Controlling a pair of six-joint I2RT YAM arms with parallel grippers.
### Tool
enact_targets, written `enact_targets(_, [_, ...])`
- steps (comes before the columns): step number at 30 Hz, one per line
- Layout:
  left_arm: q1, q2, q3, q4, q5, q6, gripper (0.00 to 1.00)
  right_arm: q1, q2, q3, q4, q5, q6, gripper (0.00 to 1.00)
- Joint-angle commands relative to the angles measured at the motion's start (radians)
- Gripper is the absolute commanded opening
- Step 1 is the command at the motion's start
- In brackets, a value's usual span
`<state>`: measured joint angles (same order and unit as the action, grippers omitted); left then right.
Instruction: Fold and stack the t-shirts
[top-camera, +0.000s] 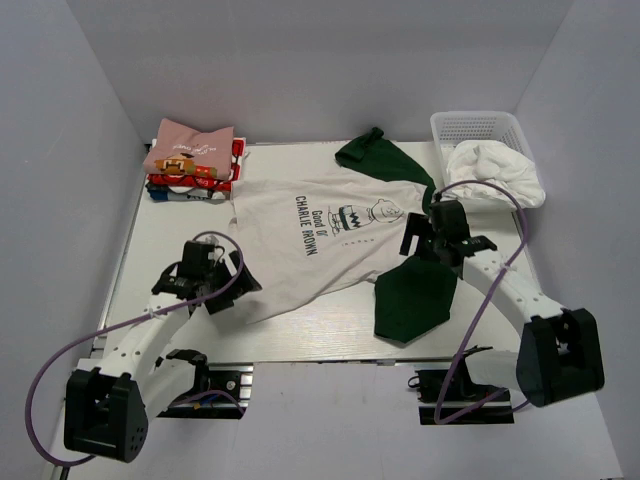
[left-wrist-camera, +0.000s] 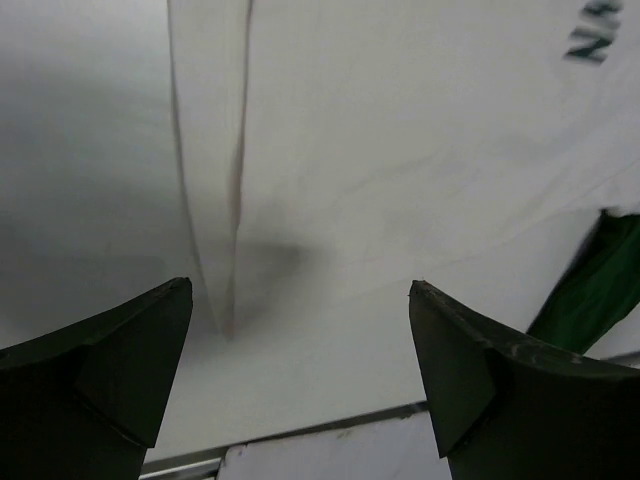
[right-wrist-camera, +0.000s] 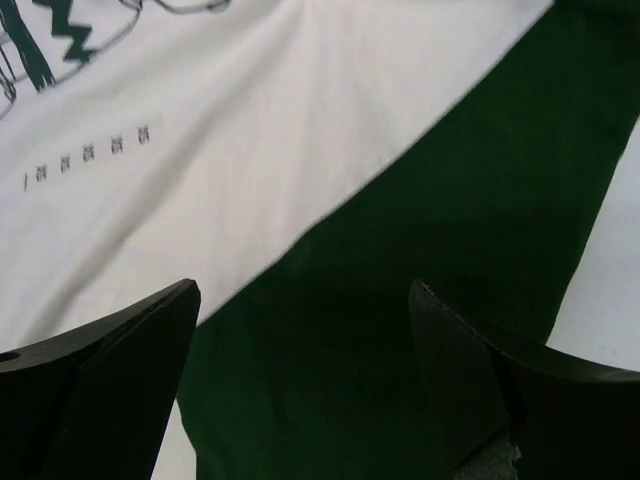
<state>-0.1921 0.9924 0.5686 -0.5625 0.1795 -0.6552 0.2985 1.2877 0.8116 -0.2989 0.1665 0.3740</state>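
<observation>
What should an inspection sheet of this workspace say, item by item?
Surface: white table, with the shirt across its middle.
Job's things: shirt spread out, print up, not yet folded; stack of folded shirts at the far left corner, pink on top.
Clutter: basket at the far right, white cloth spilling over its rim.
Grippers: left gripper open by the shirt's near left corner; right gripper open over the green sleeve; both hold nothing.
Cables: purple cables loop from each arm; the right one crosses in front of the cloth.
Surroundings: plain walls on three sides.
</observation>
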Motion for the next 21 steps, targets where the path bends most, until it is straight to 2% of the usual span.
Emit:
enact_targets(1, [-0.003, -0.086, -0.078, -0.004, 0.110, -0.060, 0.98, -0.004, -0.109, -0.069, -0.006, -0.024, 0.075, 0.90])
enact_targets(5, [-0.012, -0.055, -0.150, 0.046, 0.170, -0.060, 0.89, -0.005, -0.162, -0.123, -0.043, -0.021, 0.098, 0.90])
enact_targets(8, [-0.023, -0.021, -0.161, 0.056, 0.144, -0.060, 0.83, -0.009, -0.169, -0.137, -0.078, -0.015, 0.115, 0.90])
enact_targets(12, [-0.032, -0.031, -0.128, 0.003, -0.015, -0.102, 0.76, -0.002, -0.191, -0.163, -0.130, -0.036, 0.129, 0.90])
enact_targets(16, [-0.032, -0.031, -0.148, 0.032, -0.032, -0.112, 0.63, -0.005, -0.212, -0.176, -0.203, -0.030, 0.143, 0.90])
enact_targets(19, [-0.041, 0.003, -0.157, 0.068, -0.008, -0.101, 0.59, -0.006, -0.231, -0.166, -0.350, 0.019, 0.232, 0.90])
enact_targets(21, [-0.050, 0.044, -0.168, 0.088, -0.008, -0.090, 0.53, -0.006, -0.276, -0.176, -0.438, -0.005, 0.278, 0.90])
